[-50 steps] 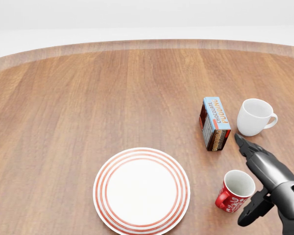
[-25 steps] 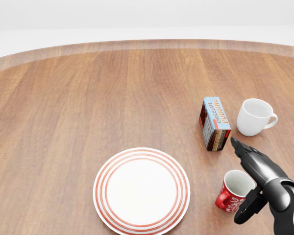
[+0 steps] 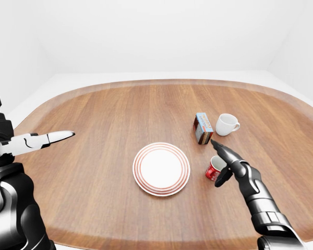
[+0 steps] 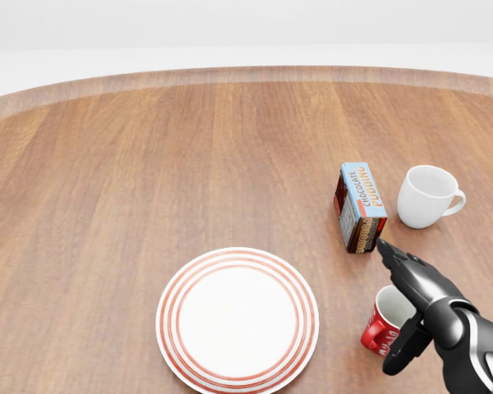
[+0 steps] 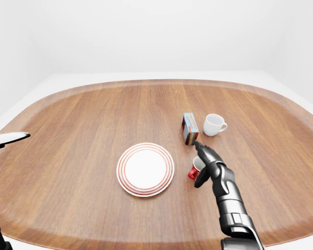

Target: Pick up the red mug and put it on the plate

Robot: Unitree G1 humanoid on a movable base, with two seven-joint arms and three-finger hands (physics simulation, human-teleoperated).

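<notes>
Fingers (image 4: 403, 271) of the right hand spread around the red mug (image 4: 384, 327); only eye views show the left hand (image 3: 41, 139), extended.

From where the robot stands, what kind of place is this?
Probably a simulated dining setup: a bare white room with one large rounded wooden table, laid with a striped plate, a red mug, a white mug and a pudding box.

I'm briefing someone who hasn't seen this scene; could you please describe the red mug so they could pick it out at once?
On the wooden table, find the red-ringed white plate near the head view's bottom edge. Just to its right stands the red mug, with the right hand open around it. Unlike the plain white mug and the chocolate pudding box above it, it is red with white lettering.
</notes>
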